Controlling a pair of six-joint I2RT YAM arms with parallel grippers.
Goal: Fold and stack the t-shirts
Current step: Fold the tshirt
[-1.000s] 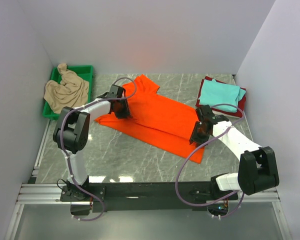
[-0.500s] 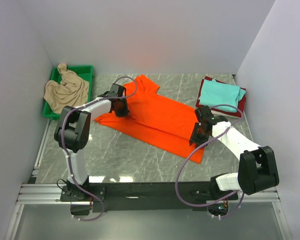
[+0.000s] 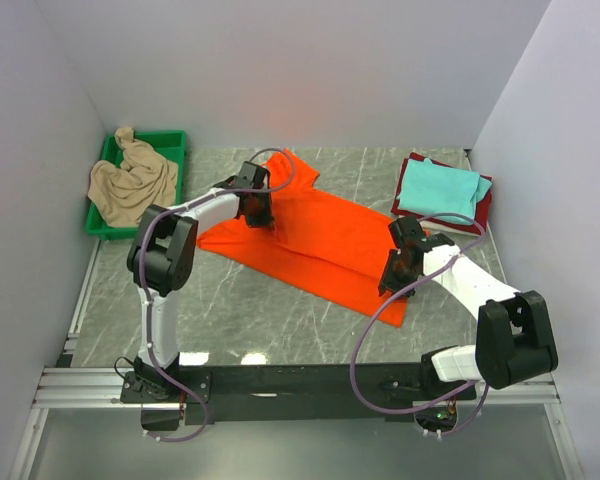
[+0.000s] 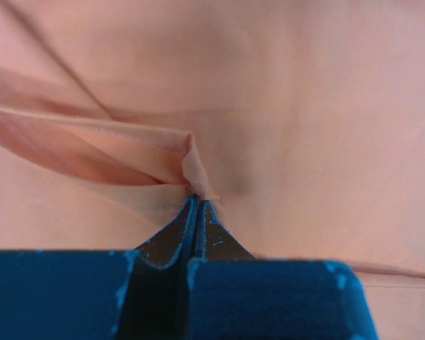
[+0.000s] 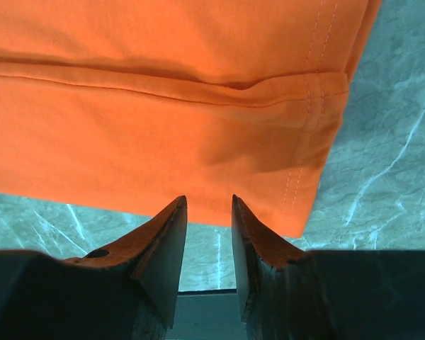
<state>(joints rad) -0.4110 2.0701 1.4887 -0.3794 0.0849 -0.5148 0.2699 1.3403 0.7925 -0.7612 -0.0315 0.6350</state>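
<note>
The bright orange t-shirt [image 3: 325,235] lies spread on the marble table, slanting from far left to near right. My left gripper [image 3: 259,209] is over its left part, shut on a pinched fold of the orange cloth [image 4: 191,159], with the fingertips [image 4: 198,203] closed together. My right gripper [image 3: 393,277] is low at the shirt's near-right end. In the right wrist view its jaws [image 5: 207,210] stand slightly apart with nothing between them, just short of the hemmed edge of the orange shirt [image 5: 198,142].
A green plastic tray [image 3: 172,137] at the far left holds a crumpled beige t-shirt [image 3: 132,183]. At the far right a folded teal t-shirt [image 3: 438,187] lies on a dark red one [image 3: 483,210]. White walls close in the left, back and right.
My left gripper has moved right and a little farther away with the orange cloth in it, pulling the shirt's left edge inward. My right gripper has hardly moved.
</note>
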